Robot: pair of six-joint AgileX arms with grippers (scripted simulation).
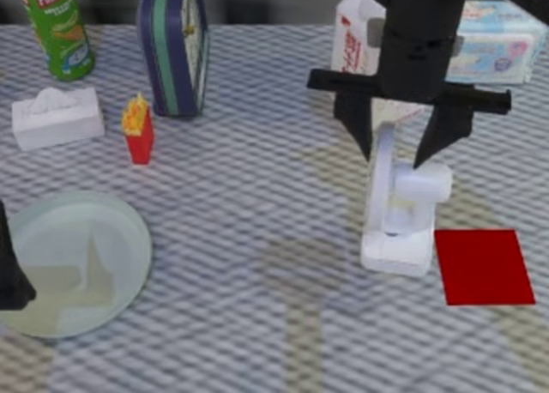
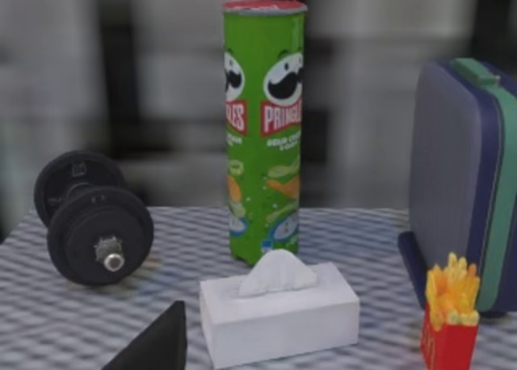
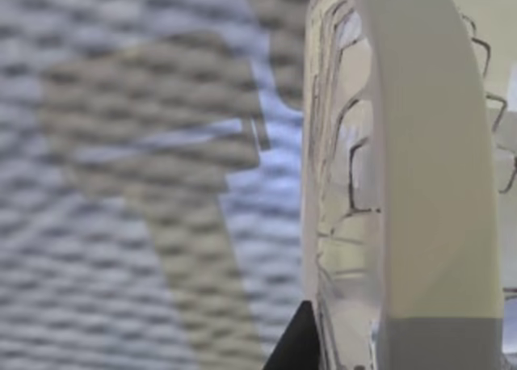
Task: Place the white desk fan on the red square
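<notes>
We see a rendered tabletop test scene, not a real home or shop. The table [image 1: 257, 238] wears a blue-white woven cloth w/ flat grey shadows, and the backdrop past its 12 o'clock edge is a dark blur. The props are an unrelated mix: a green chips can [image 1: 56, 24] at 11 o'clock, a white tissue box [image 1: 57, 117] and a toy red fries box [image 1: 139, 129] near 10, a pale plate [image 1: 73, 260] at 8, plus a black dumbbell [image 2: 93, 220] in the left wrist view. Sim lab setup, basically.
</notes>
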